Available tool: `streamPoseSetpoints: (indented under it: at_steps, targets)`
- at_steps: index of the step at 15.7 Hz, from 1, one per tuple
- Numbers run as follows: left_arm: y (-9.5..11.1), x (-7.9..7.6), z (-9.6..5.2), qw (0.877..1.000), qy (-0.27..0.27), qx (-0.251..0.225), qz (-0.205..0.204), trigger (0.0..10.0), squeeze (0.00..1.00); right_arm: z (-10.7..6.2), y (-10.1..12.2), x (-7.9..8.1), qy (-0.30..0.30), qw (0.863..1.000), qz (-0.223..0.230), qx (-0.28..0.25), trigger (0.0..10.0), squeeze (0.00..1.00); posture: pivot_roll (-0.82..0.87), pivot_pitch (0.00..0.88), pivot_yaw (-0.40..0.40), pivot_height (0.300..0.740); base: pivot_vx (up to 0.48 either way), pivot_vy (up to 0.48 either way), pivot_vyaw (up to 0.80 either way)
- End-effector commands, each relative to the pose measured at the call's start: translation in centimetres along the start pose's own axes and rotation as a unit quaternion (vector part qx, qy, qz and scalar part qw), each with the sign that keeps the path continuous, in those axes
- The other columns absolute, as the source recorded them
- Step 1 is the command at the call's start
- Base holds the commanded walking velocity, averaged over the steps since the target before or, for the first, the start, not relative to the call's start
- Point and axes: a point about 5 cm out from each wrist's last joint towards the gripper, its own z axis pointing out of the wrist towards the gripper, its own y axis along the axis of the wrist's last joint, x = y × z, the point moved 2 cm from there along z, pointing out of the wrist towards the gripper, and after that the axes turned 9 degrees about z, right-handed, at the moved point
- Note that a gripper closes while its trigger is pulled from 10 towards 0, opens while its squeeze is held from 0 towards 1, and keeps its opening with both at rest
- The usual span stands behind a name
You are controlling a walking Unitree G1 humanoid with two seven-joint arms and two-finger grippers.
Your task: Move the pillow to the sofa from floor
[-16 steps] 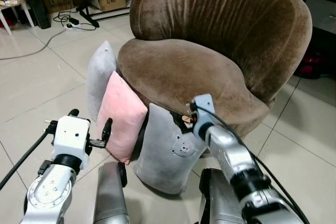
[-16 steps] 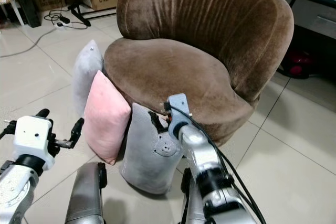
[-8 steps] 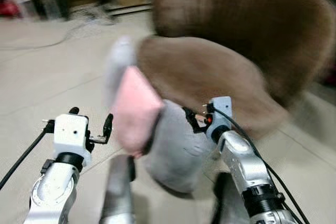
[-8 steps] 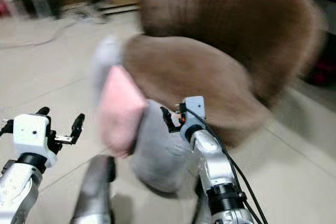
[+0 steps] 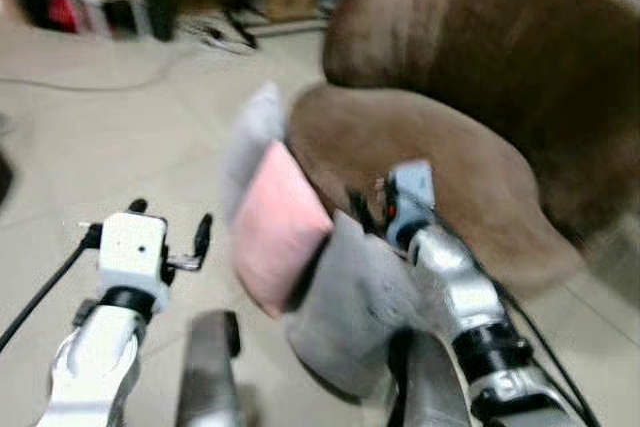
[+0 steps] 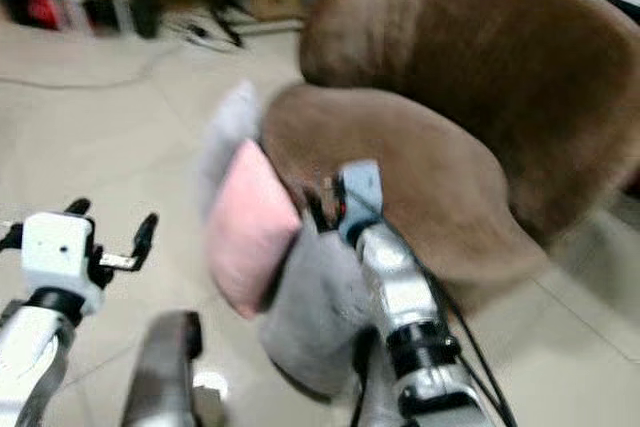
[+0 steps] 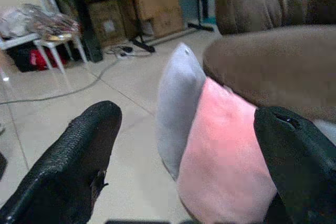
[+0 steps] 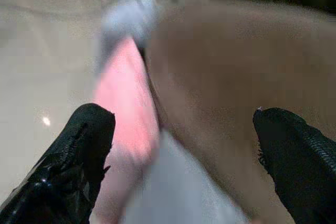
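Three pillows stand on the floor, leaning on the brown sofa (image 5: 470, 77): a grey pillow (image 5: 250, 137) farthest, a pink pillow (image 5: 275, 237) in the middle, and a second grey pillow (image 5: 345, 312) nearest me. My right gripper (image 5: 362, 205) is open just above the near grey pillow's top edge, by the seat's front. In the right wrist view the pink pillow (image 8: 126, 98) and the seat (image 8: 226, 77) lie between its fingers (image 8: 79, 156). My left gripper (image 5: 170, 222) is open and empty, held left of the pink pillow (image 7: 226, 150) and apart from it.
Both eye views are blurred. Cardboard boxes (image 7: 157, 9) and a dark stand are at the back, with cables (image 7: 126, 51) on the tiles before them. A white rack (image 7: 47, 40) with bags is at the far left. Pale tile floor (image 5: 90, 137) spreads to the left.
The whole picture has shifted, so the camera has swung left and the sofa sits further right. My right gripper has risen a little toward the seat edge. The left gripper has shifted sideways and turned a little.
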Motion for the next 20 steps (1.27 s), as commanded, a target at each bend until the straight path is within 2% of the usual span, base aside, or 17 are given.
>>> streamPoseSetpoints:
  at_steps: [1, 2, 3, 5, 6, 7, 9, 12, 15, 16, 18, 20]
  targets:
    - [-0.1, -0.3, -0.1, 1.0, -0.011, 0.002, 0.003, 10.0, 0.0, 0.4, 1.2, 0.0, -0.006, 1.0, -0.021, -0.018, 10.0, 1.0, 0.06, 0.0, -0.074, 0.461, 0.0, 0.0, 0.0]
    - [-0.3, -0.7, -0.2, 0.999, -0.035, 0.008, 0.01, 10.0, 0.0, 0.9, 1.1, -0.5, -0.014, 0.998, -0.065, -0.011, 10.0, 1.0, 0.06, 0.0, -0.075, 0.461, 0.0, 0.0, 0.0]
    - [-0.4, -0.8, -0.3, 0.999, -0.045, 0.01, 0.012, 10.0, 0.0, 1.0, 1.1, -0.7, -0.015, 0.997, -0.076, -0.007, 10.0, 1.0, 0.06, 0.0, -0.077, 0.461, 0.0, 0.0, 0.0]
    - [-0.5, -1.2, -0.4, 0.997, -0.07, 0.013, 0.018, 10.0, 0.0, 1.6, 1.2, -0.7, 0.002, 0.998, -0.066, 0.005, 10.0, 1.0, 0.06, 0.0, -0.075, 0.461, 0.0, 0.0, 0.0]
    - [-0.4, -1.3, -0.8, 0.995, -0.096, 0.015, 0.01, 10.0, 0.0, 2.2, 0.5, -1.3, -0.018, 0.995, -0.088, 0.045, 10.0, 1.0, 0.06, 0.0, -0.072, 0.461, 0.0, 0.0, 0.0]
    - [-0.3, -1.4, -0.9, 0.994, -0.105, 0.015, 0.008, 10.0, 0.0, 2.2, 0.2, -1.5, -0.027, 0.993, -0.1, 0.062, 10.0, 1.0, 0.06, 0.0, -0.071, 0.461, 0.0, 0.0, 0.0]
    - [-0.3, -2.1, -1.7, 0.987, -0.158, 0.02, 0.004, 10.0, 0.0, 2.1, -1.4, -2.6, -0.036, 0.986, -0.106, 0.123, 10.0, 1.0, 0.06, 0.029, -0.068, 0.461, 0.0, 0.0, 0.0]
    - [-0.4, -1.9, -3.0, 0.985, -0.172, 0.029, 0.007, 10.0, 0.0, 1.9, -1.3, -4.1, -0.073, 0.98, -0.126, 0.132, 10.0, 1.0, 0.06, 0.09, -0.075, 0.461, 0.0, 0.0, 0.0]
    - [-0.2, -1.6, -4.6, 0.982, -0.184, 0.04, 0.006, 10.0, 0.0, 1.6, -1.5, -5.3, -0.103, 0.978, -0.114, 0.144, 10.0, 1.0, 0.06, 0.123, -0.08, 0.461, 0.0, 0.0, 0.0]
    - [-0.1, -1.4, -5.1, 0.981, -0.189, 0.044, 0.008, 10.0, 0.0, 1.4, -1.7, -5.7, -0.117, 0.974, -0.122, 0.15, 10.0, 0.0, 0.06, 0.132, -0.078, 0.461, 0.0, 0.0, 0.0]
    - [0.3, -1.4, -6.2, 0.979, -0.196, 0.049, 0.003, 10.0, 0.0, 0.9, -2.7, -6.4, -0.139, 0.964, -0.141, 0.179, 10.0, 0.0, 0.08, 0.169, -0.071, 0.461, 0.0, 0.0, 0.0]
    - [0.5, -1.6, -7.4, 0.977, -0.207, 0.059, -0.001, 10.0, 0.0, 0.6, -3.6, -6.4, -0.151, 0.964, -0.104, 0.195, 10.0, 0.0, 0.09, 0.187, -0.066, 0.461, 0.0, 0.0, 0.0]
